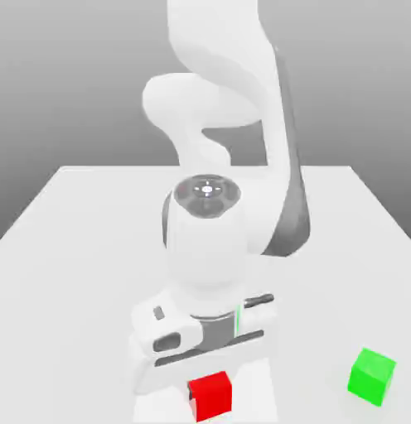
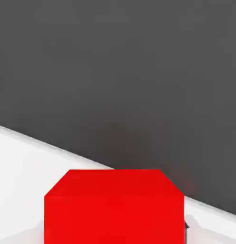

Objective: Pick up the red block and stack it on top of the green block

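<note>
Beyond the table edge, dark floor.

A red block is held in the pincer. A bright green block sits on the tabletop at the exterior view's right.

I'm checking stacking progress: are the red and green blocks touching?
Apart: the exterior view shows bare table between red block and green block.
</note>
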